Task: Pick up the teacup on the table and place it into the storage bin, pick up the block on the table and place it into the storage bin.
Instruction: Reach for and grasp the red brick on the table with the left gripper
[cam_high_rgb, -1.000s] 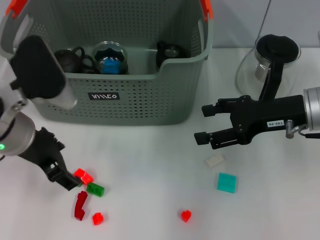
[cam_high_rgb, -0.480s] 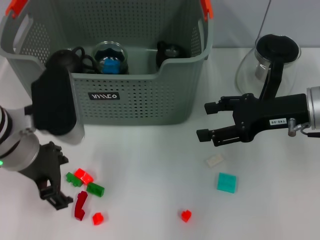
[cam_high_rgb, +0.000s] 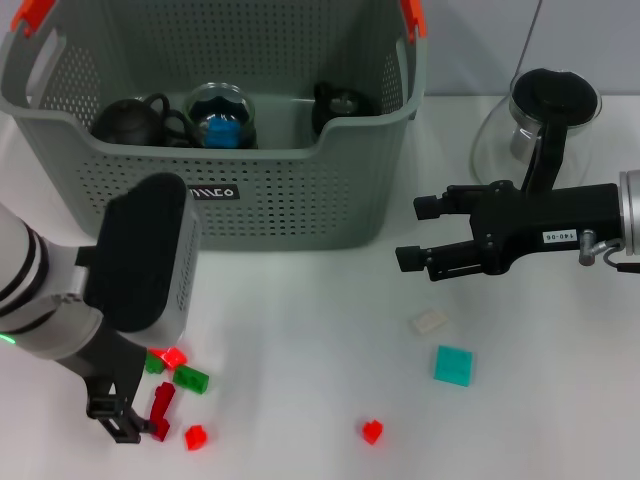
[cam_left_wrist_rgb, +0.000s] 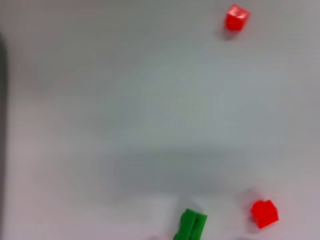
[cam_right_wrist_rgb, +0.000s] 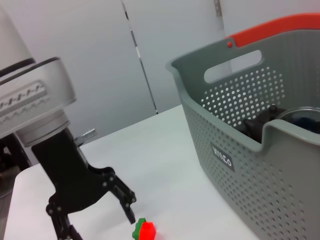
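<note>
l end effector (cam_high_rgb: 125, 420) – wide, over blocks (cam_high_rgb: 170, 370) | r end effector (cam_high_rgb: 420, 233) – wide, beside storage bin (cam_high_rgb: 290, 200)

My head camera looks down on the counter (cam_high_rgb: 300, 330) and storage bin (cam_high_rgb: 290, 200). My left wrist camera hangs close over the small red block (cam_left_wrist_rgb: 264, 213). My right wrist camera faces across, sharing the bin (cam_right_wrist_rgb: 260, 150) and my left pincer (cam_right_wrist_rgb: 95, 210).

Small black label (cam_high_rgb: 211, 191) with white stylised lettering on the front wall of the storage bin (cam_high_rgb: 300, 200), partly hidden, too stylised to read surely, white sticker (cam_high_rgb: 558, 238) with tiny illegible print on the right arm
</note>
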